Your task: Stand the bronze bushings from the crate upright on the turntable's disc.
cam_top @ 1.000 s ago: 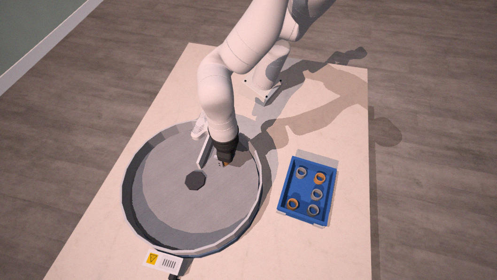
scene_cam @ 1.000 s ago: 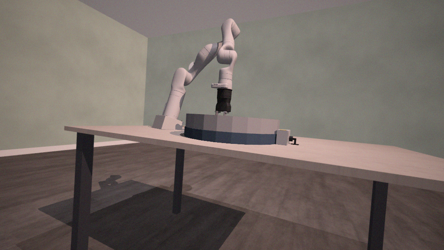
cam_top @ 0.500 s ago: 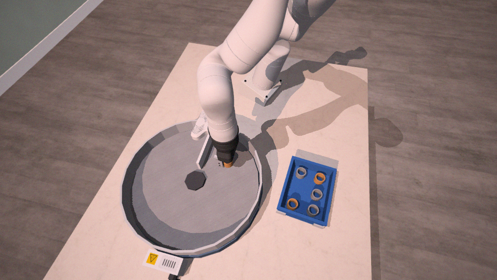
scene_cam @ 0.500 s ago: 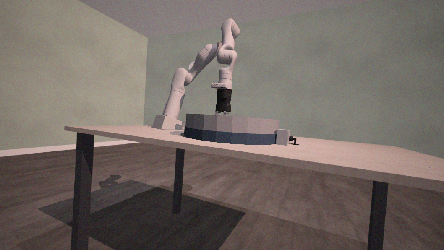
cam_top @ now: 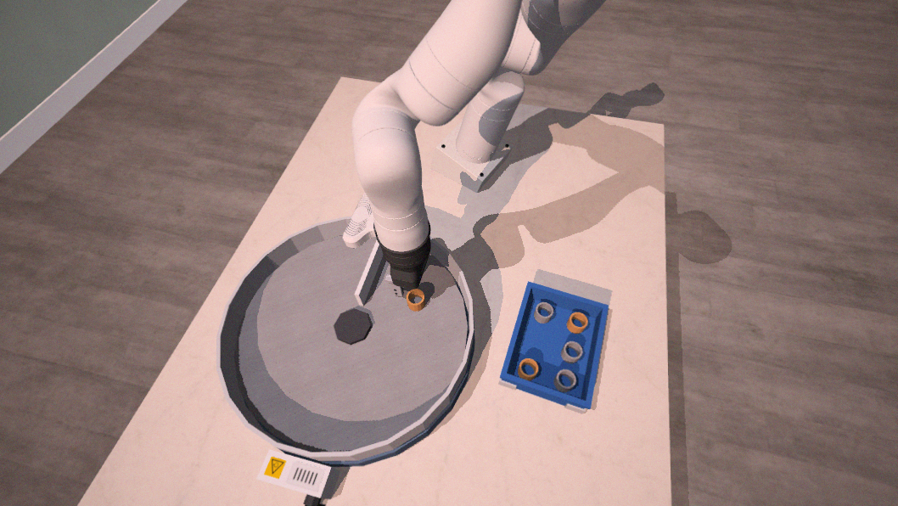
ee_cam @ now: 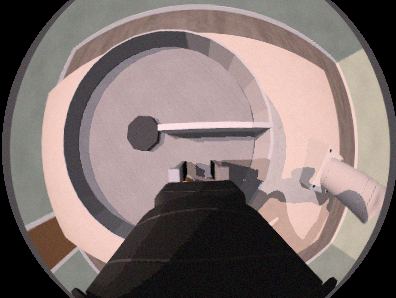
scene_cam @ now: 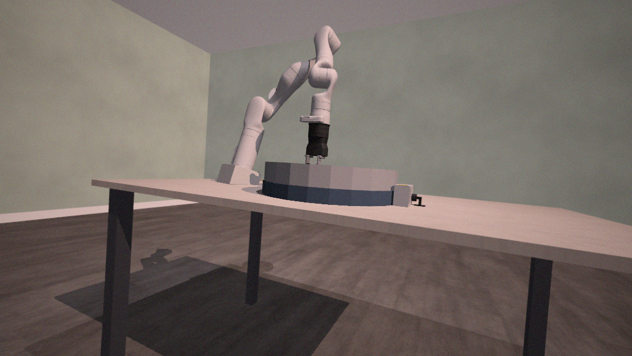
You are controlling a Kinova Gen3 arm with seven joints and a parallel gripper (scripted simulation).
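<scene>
Bushing of bronze stands upright on the disc, open end up in the top view, well apart from the dark hub. It lies right at the gripper, on the side away from the arm's base; in the wrist view only an orange sliver shows, near the hub-side finger. The gripper is spread and pinches nothing, though whether a finger touches the sleeve cannot be told. A white divider runs from beside the hub towards the rim wall, close to the gripper. This looks like the release of one piece, and a straight lift seems the safest next move, since a sideways one could tip the bushing or knock the divider. The blue crate sits on the tabletop, across the rim on the bushing's side of the divider. Two bronze bushings remain there, one in the top-right corner in the top view and one diagonally opposite, beside three steel bushings that should stay.
</scene>
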